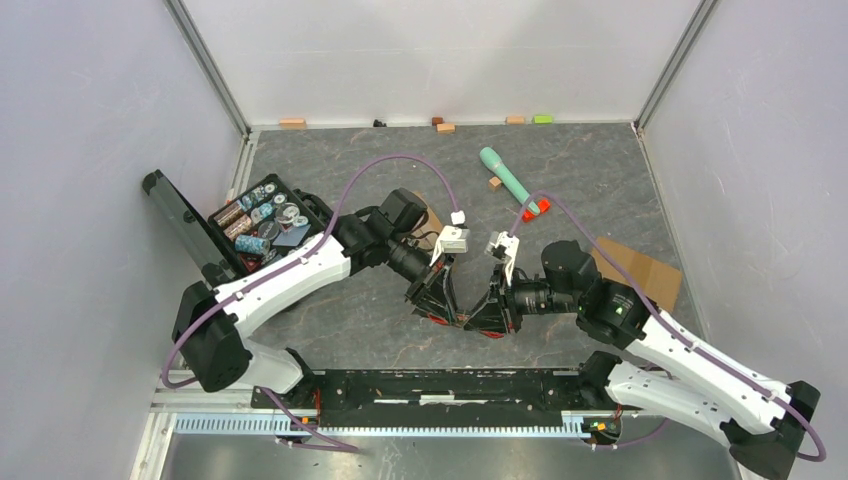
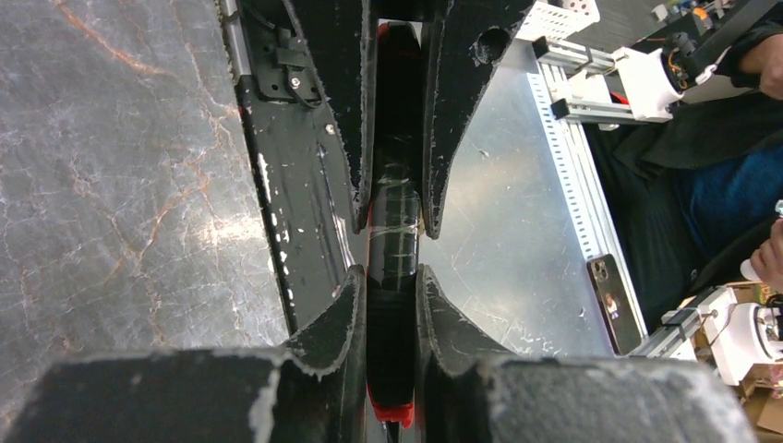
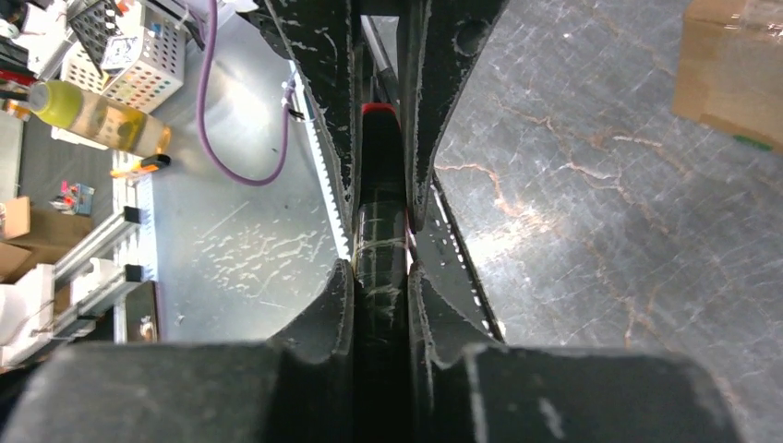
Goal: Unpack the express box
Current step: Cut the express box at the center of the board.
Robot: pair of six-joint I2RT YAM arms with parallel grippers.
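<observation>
A slim black tool with red ends (image 1: pixel 464 322) hangs over the table between both grippers. My left gripper (image 1: pixel 450 314) is shut on one end and my right gripper (image 1: pixel 480 318) is shut on the other, their fingertips almost touching. In the left wrist view my gripper (image 2: pixel 391 281) clamps the black tool (image 2: pixel 392 242), with the right gripper's fingers (image 2: pixel 452 111) facing it. In the right wrist view my gripper (image 3: pixel 380 274) clamps the same tool (image 3: pixel 380 235). The flat brown cardboard express box (image 1: pixel 640 268) lies on the table to the right.
An open black case of small parts (image 1: pixel 262 222) stands at the left. A teal cylinder (image 1: pixel 505 172), a red piece (image 1: pixel 537 208) and a small wooden block (image 1: pixel 495 183) lie behind the grippers. Small blocks line the back wall (image 1: pixel 445 126).
</observation>
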